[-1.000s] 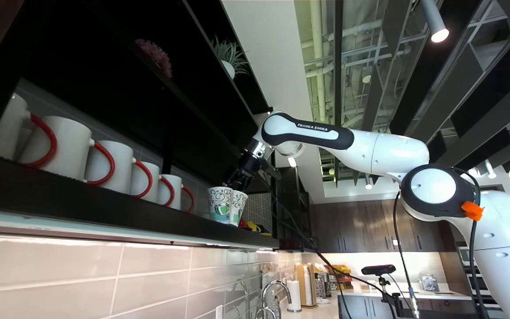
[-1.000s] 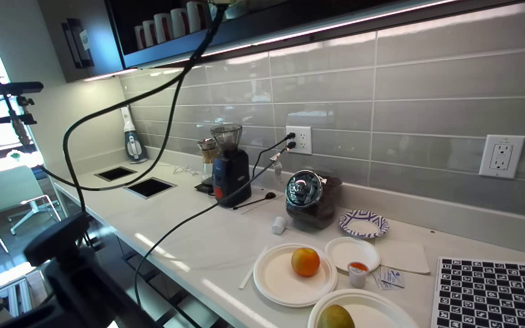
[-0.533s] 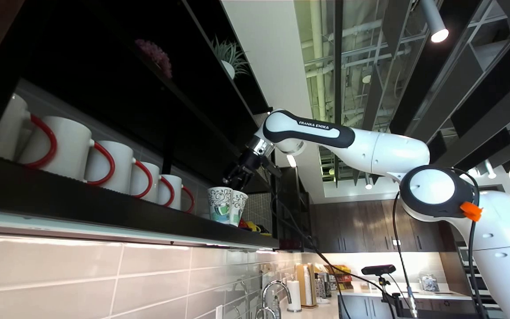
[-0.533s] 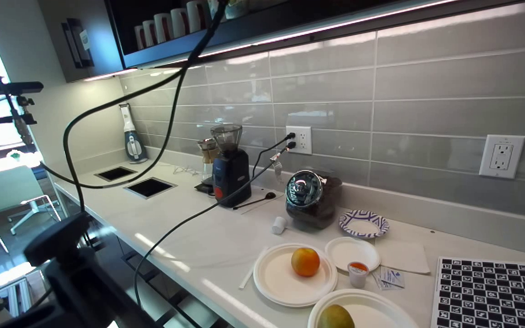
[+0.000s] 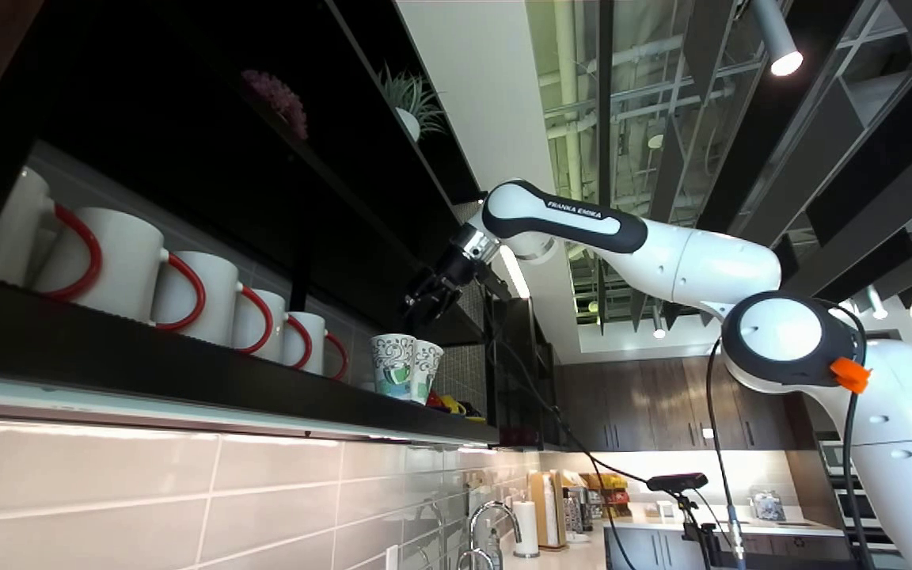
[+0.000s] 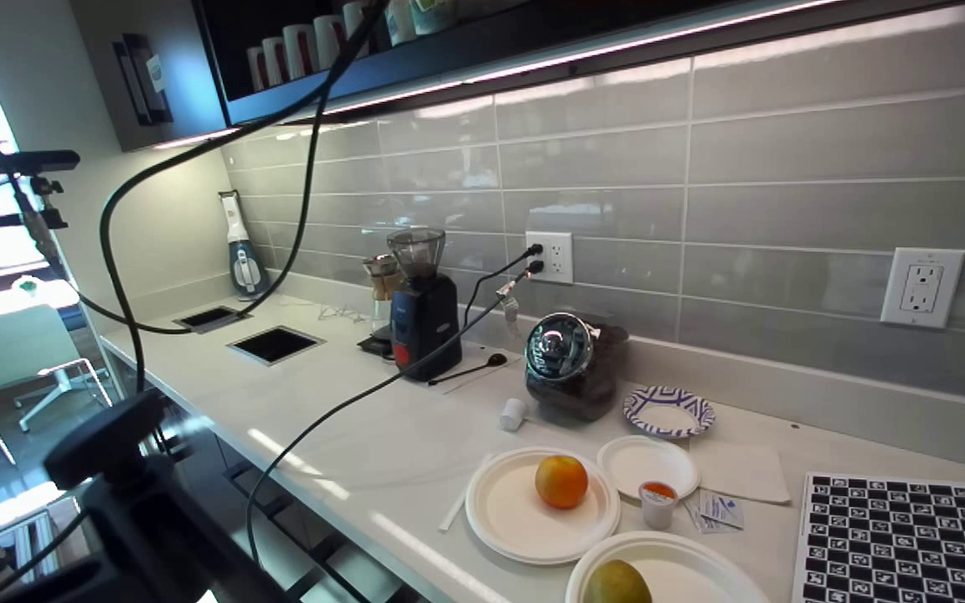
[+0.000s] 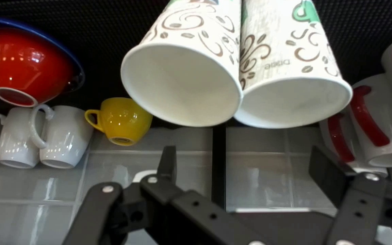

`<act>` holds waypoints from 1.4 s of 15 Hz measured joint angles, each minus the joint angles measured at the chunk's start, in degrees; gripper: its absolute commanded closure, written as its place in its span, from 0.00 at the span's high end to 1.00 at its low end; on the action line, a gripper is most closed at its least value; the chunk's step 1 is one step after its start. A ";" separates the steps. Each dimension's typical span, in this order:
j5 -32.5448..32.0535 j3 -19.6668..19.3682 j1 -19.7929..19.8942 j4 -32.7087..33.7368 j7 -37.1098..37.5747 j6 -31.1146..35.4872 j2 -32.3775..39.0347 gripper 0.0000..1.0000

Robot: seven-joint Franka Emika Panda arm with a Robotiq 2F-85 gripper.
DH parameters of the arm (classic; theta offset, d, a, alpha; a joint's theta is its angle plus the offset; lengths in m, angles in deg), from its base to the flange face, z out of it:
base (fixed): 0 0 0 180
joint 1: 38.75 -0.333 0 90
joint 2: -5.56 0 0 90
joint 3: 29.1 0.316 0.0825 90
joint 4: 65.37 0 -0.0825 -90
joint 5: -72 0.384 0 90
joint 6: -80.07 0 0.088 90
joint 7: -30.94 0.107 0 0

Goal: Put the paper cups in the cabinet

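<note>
- Location: the two paper cups [image 5: 393,368] stand side by side, rims apparently touching, on the lower surface [image 7: 97,41] of the black cabinet [image 5: 147,364], near its front edge and beyond the row of red-handled white mugs [image 5: 127,257].
- Grasp state: the fingers [image 7: 167,163] are spread wide with nothing between them. The gripper [image 7: 243,161] hangs just above the cups, with a visible gap to the rims.
- Step in hand (judged): clear the gripper from cups that already stand in place.
- Keep the fingers spread; closing them here risks catching a rim.
- Back out slowly, upward and outward. Do not swing sideways: in the wrist view the yellow teacup [image 7: 123,117] sits to one side and the mugs to the other.
- Watch the shelf board [image 5: 337,186] overhead; its clearance cannot be read.
- Keep the black cable [image 6: 361,38] off the rims. Expect thin paper to tip easily.
- If a cup needs adjusting, nudge it low, near its base, toward the tiled back wall [image 7: 264,173].
- Orientation: both mouths face up, narrow bases down; each long axis runs roughly vertical.
- The cup farther from the mugs leans slightly in an exterior view; true tilt or lens effect, cannot tell.
- The wrist view is inverted: there, the mouths point down the frame, toward the fingers.
</note>
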 measured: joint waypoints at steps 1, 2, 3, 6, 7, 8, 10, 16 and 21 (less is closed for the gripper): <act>-0.01 -0.04 0.01 0.00 0.04 -0.01 -0.49 1.00; -0.04 -0.12 0.03 -0.01 0.14 -0.04 -0.98 1.00; -0.16 -0.23 0.07 -0.05 0.25 -0.05 -1.45 1.00; -0.27 -0.98 0.29 -0.40 1.04 0.48 -2.85 1.00; -0.27 -1.31 0.49 -0.76 1.52 1.28 -3.29 1.00; -0.27 -1.74 0.75 -1.49 2.23 2.07 -3.87 1.00; -0.24 -2.65 1.44 -3.29 3.55 3.25 -4.92 1.00; -0.17 -4.67 2.56 -9.41 5.42 4.34 -6.87 1.00; 0.33 -5.26 2.83 -13.93 6.30 5.85 -6.80 1.00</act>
